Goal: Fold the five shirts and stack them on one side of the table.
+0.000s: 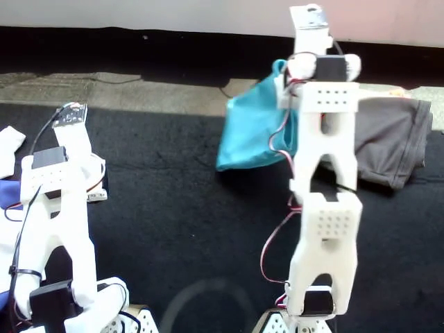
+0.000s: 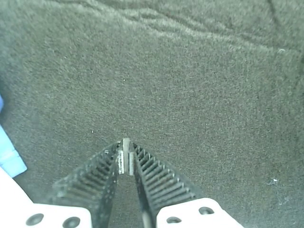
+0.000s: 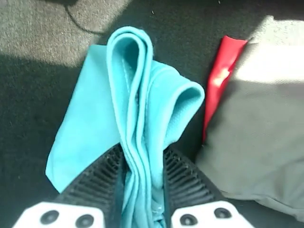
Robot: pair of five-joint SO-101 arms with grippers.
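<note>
At the near edge of the table (image 1: 173, 229), which is covered in dark fabric, the left arm (image 1: 59, 208) stands at the near left, folded up over its own base. The left end effector (image 2: 124, 154) is closed on nothing: its ribbed jaws meet at the tips just above the bare dark cover. A strip of blue cloth (image 2: 9, 152) lies beside it, and the high view shows this blue cloth (image 1: 7, 194) at the table's left edge. A white cloth (image 1: 8, 149) lies just beyond the blue one.

The right arm (image 1: 326, 208) rises from the near edge right of centre and stretches out toward the far side. The right end effector (image 3: 142, 156) is clamped on the teal shirt (image 3: 137, 95), with a bunched, doubled-over fold of the fabric squeezed between the two jaws. From there the shirt runs outward in thick rolls, with a flatter layer spread to one side. In the high view, the teal shirt (image 1: 253, 132) hangs to the left of the arm's wrist at the far middle of the table. Its lower edge is down at the dark cover.

Just to the right lies a grey shirt (image 1: 392, 142), loosely folded at the far right. The right wrist view shows a narrow red piece (image 3: 223, 71) between the teal shirt and the grey shirt (image 3: 256, 142). A sunlit band (image 1: 139, 94) crosses the far side of the table.
</note>
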